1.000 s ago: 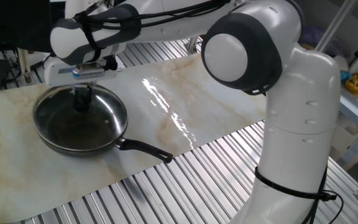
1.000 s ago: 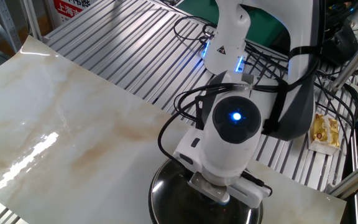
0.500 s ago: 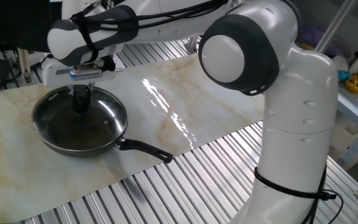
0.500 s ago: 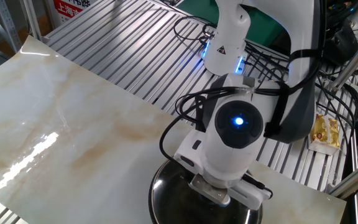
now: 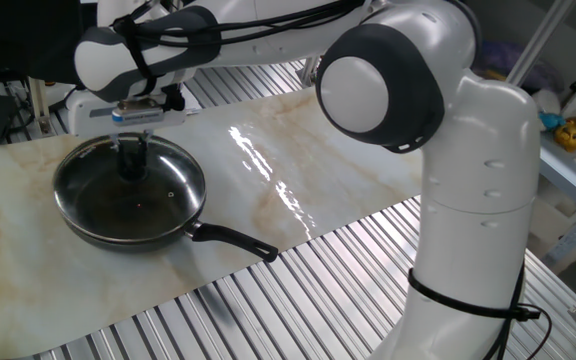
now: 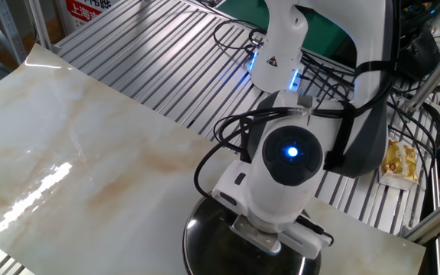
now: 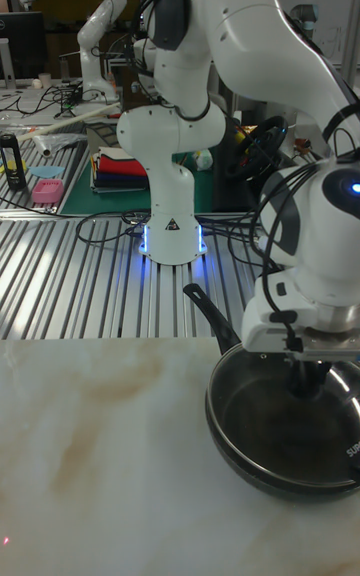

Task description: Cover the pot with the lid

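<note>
Glass lid (image 5: 158, 176) sits flat on the dark pot (image 5: 98, 228), tool (image 5: 132, 160) at its knob.

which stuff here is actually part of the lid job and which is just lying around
Part of the job:
- shallow round black frying pan
- round clear glass lid with black centre knob
- gripper, down at the knob

Lying about:
- yellow packet on the slatted bench
- stack of coloured sheets
</note>
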Available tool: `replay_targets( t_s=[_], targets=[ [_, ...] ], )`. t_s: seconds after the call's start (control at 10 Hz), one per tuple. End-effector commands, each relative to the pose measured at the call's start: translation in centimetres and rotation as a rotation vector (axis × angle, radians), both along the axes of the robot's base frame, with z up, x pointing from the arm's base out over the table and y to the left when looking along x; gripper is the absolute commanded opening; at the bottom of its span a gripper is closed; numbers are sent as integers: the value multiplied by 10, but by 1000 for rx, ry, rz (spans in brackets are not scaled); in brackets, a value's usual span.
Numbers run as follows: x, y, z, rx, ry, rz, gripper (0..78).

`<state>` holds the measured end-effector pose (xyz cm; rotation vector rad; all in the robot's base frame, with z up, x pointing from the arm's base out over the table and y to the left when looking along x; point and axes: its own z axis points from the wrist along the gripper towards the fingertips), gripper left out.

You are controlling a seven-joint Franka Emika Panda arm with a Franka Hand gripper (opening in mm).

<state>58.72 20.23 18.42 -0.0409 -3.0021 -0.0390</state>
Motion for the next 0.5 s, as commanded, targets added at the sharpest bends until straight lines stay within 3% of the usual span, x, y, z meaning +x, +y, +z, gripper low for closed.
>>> replay_targets(
  t_s=[0.1,0.5],
  targets=[
    [2,0,3,-1,0,-5,11],
    [3,0,1,0,0,-8,11]
  ],
)
